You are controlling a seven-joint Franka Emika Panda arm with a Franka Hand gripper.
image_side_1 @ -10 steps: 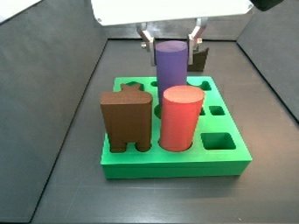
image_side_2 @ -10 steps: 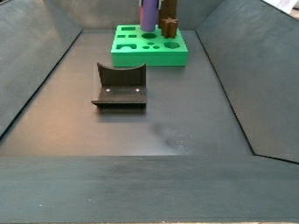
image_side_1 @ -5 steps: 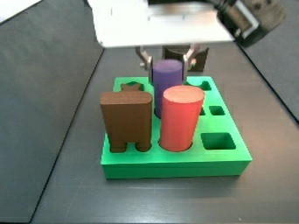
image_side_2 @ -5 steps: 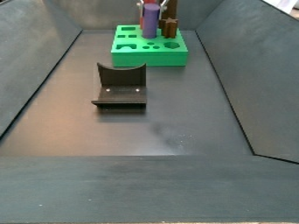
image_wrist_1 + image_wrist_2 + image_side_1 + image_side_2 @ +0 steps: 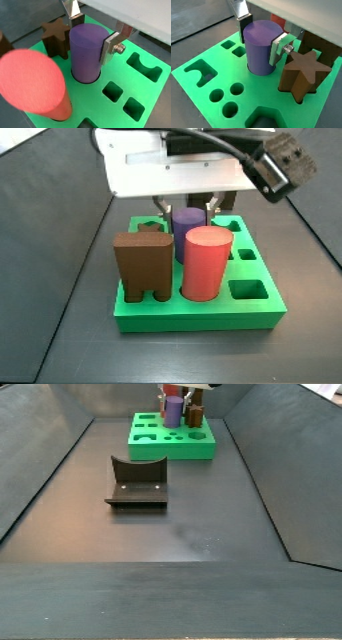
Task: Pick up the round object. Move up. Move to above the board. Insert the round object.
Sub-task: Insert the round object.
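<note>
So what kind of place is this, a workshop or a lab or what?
Most likely a robot test cell, not a workshop: a dark walled bin, a fixture on its floor, and a green shape-sorting board where the gripper holds a purple peg.

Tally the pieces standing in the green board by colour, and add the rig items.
Purple cylinder peg, standing in its hole between the gripper fingers: 1
Red cylinder: 1
Brown pieces: 2, the notched block and the star-shaped block
Green board: 1
Fixture on the floor: 1
Total: 6
</note>
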